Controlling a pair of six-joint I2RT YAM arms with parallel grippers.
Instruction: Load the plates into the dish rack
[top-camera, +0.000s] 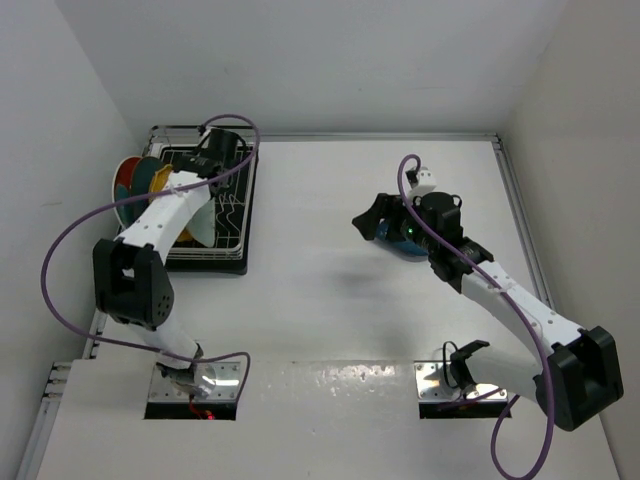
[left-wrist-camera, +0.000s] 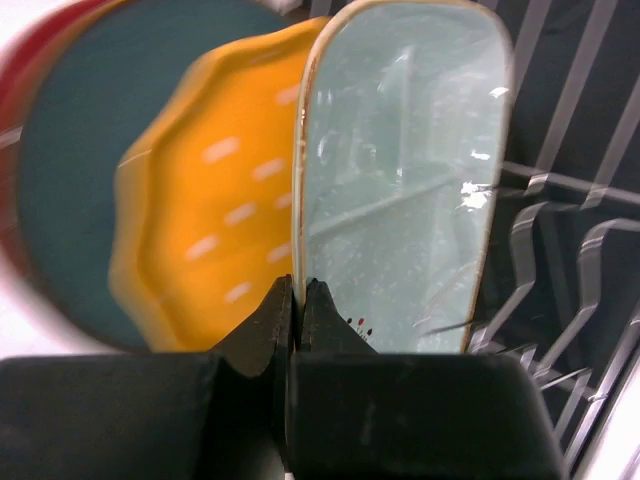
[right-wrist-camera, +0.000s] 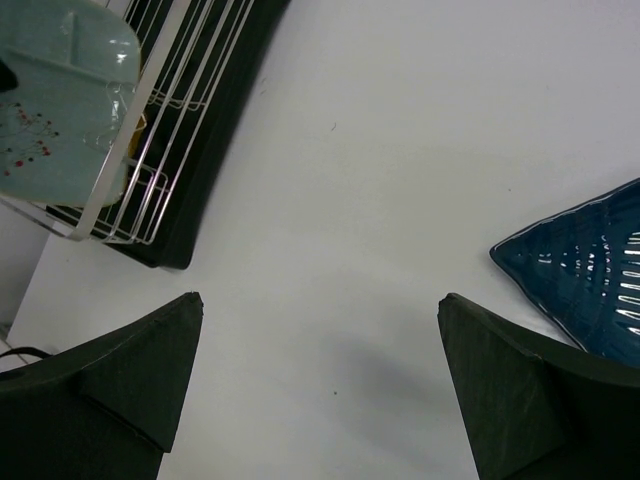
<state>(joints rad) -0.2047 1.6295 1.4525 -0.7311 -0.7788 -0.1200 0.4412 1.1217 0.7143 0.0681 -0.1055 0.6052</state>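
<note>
- Here, the left gripper (left-wrist-camera: 297, 295) has its fingers pressed together on the rim of the pale blue plate (left-wrist-camera: 400, 180).
- That plate stands on edge in the dish rack (left-wrist-camera: 560, 230).
- The yellow plate (left-wrist-camera: 210, 220), the dark teal plate (left-wrist-camera: 70, 180) and the red plate (top-camera: 122, 178) stand beside it.
- The rack sits at the tabletop's far left corner.
- The right gripper (right-wrist-camera: 320, 300) is spread wide over the tabletop's right half.
- The leaf-shaped plate (right-wrist-camera: 590, 280) lies flat just beside it.
</note>
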